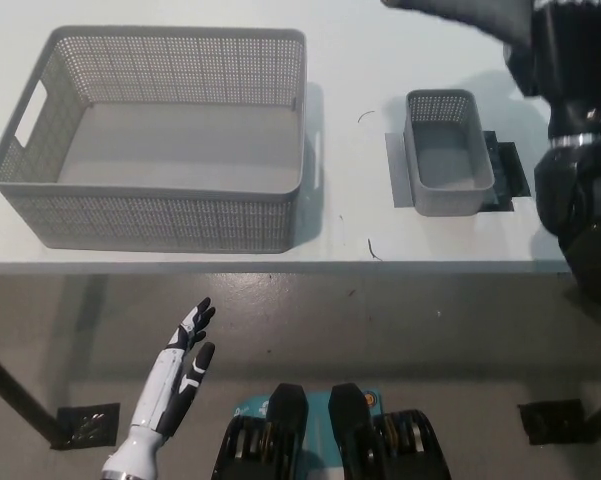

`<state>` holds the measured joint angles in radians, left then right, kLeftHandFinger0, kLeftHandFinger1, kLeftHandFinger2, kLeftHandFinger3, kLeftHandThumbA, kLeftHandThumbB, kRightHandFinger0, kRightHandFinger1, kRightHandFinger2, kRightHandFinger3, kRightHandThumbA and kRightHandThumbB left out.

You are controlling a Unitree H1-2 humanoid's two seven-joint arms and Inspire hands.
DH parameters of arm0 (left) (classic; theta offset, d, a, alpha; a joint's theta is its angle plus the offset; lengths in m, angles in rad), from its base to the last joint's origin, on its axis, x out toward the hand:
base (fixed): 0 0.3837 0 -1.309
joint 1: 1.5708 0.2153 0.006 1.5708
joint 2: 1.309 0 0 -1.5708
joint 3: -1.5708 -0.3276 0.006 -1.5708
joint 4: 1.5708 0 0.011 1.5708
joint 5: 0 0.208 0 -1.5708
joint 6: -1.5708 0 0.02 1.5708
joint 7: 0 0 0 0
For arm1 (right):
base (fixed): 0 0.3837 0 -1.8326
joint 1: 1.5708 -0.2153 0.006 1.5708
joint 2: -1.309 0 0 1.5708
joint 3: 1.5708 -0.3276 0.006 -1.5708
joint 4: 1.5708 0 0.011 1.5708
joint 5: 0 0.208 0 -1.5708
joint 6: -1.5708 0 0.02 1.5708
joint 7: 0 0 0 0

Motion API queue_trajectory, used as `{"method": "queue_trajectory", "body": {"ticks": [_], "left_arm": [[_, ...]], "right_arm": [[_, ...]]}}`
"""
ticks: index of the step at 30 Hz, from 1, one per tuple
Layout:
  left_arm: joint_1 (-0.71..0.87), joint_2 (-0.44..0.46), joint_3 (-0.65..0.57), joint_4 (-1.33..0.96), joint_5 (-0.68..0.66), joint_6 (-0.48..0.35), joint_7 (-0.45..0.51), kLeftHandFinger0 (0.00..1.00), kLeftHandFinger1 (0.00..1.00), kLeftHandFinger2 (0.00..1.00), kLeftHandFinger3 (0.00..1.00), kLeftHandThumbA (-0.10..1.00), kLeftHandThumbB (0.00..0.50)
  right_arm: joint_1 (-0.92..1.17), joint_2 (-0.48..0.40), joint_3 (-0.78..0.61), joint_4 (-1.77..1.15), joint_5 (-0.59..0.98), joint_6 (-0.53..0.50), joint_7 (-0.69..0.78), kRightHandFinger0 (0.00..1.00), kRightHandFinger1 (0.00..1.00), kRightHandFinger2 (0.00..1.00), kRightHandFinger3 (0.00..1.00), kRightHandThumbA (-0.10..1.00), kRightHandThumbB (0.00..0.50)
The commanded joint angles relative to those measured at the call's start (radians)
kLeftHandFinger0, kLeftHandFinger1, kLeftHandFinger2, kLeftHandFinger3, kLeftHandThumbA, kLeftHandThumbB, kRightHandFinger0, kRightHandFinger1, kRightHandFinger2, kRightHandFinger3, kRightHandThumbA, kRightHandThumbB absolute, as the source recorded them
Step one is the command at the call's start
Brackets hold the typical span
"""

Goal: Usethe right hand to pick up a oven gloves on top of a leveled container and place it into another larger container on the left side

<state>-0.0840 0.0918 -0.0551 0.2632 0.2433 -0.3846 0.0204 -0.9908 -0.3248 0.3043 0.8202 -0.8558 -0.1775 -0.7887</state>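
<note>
Gripping the oven glove (450, 10), the right hand (565, 50) should swing left, clearing the large basket's (170, 215) near-right rim before releasing.

- Large basket (160, 215): grey plastic, perforated mesh walls, matt.
- Small container (445, 165): same grey meshed plastic.
- Oven glove (460, 12): dark grey cloth.
- Surface (360, 245): smooth, white, matt.
- Right hand (570, 60): black, slightly glossy.

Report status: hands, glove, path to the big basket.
Right hand shut on oven glove, lifted at frame top. Left hand open, idle below table edge. Large basket empty; nothing between.
</note>
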Motion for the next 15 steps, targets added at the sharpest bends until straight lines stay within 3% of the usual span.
{"method": "queue_trajectory", "body": {"ticks": [1,2,7,12,15], "left_arm": [[0.014,-0.003,0.004,-0.039,-0.004,-0.033,0.024,1.00,1.00,1.00,1.00,1.00,0.109],[0.013,-0.003,0.004,-0.037,-0.005,-0.036,0.024,1.00,1.00,1.00,1.00,1.00,0.109],[0.023,-0.002,0.004,-0.036,0.001,-0.039,0.028,1.00,1.00,1.00,1.00,1.00,0.107],[0.034,-0.002,0.006,-0.039,0.001,-0.043,0.029,1.00,1.00,1.00,1.00,1.00,0.103],[0.037,-0.002,0.006,-0.041,0.001,-0.041,0.028,1.00,1.00,1.00,1.00,1.00,0.107]], "right_arm": [[-0.071,-0.041,-0.050,-0.257,0.021,0.035,0.056,0.00,0.28,0.68,0.69,-0.10,0.220],[-0.066,-0.039,-0.055,-0.290,0.028,0.050,0.087,0.00,0.25,0.67,0.64,-0.10,0.229],[-0.077,-0.013,-0.046,-0.346,0.015,0.054,0.111,0.00,0.18,0.62,0.65,-0.10,0.211],[-0.108,0.022,-0.026,-0.339,0.020,0.061,0.173,0.03,0.30,0.72,0.71,-0.10,0.221],[-0.151,0.067,0.003,-0.274,-0.003,0.047,0.154,0.00,0.27,0.68,0.66,-0.10,0.227]]}}
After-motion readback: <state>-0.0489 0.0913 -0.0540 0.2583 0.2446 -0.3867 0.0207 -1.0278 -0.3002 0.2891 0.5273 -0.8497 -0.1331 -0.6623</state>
